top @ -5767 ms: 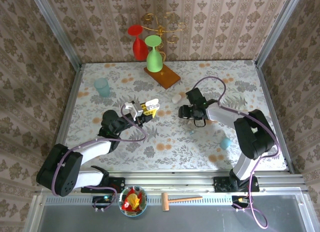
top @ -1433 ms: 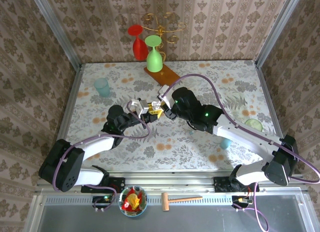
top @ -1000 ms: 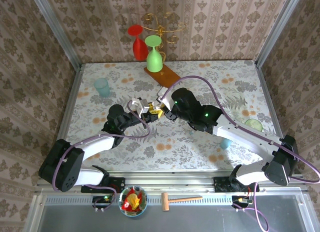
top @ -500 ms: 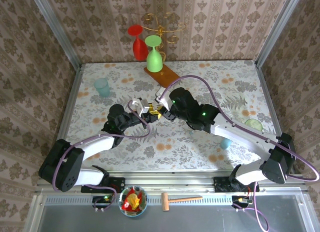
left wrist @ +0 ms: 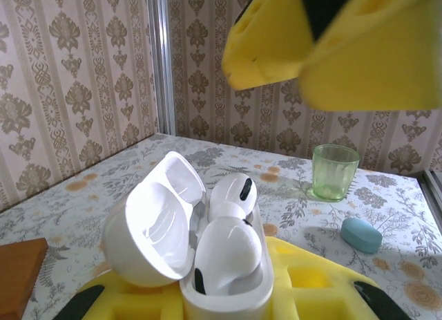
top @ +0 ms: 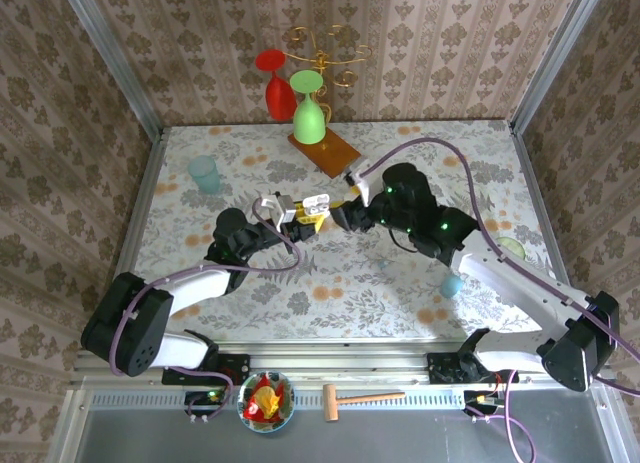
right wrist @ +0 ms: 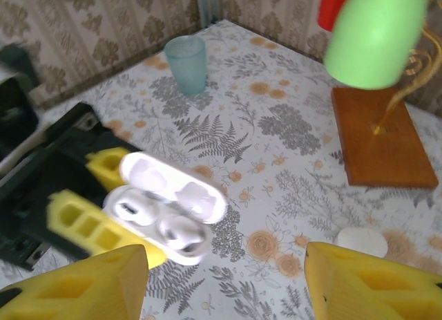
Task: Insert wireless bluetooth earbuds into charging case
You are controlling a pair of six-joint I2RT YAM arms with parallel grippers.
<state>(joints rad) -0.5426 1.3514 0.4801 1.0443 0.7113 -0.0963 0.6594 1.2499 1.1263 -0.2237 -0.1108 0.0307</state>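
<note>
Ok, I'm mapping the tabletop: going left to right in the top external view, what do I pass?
In order: teal cup, open charging case, small blue oval object, green cup.

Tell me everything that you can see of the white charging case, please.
The charging case is small, rounded, of glossy white plastic. Its hinged lid stands open, and two white earbuds sit in its wells. The left claw grips its body between yellow padded fingers.
</note>
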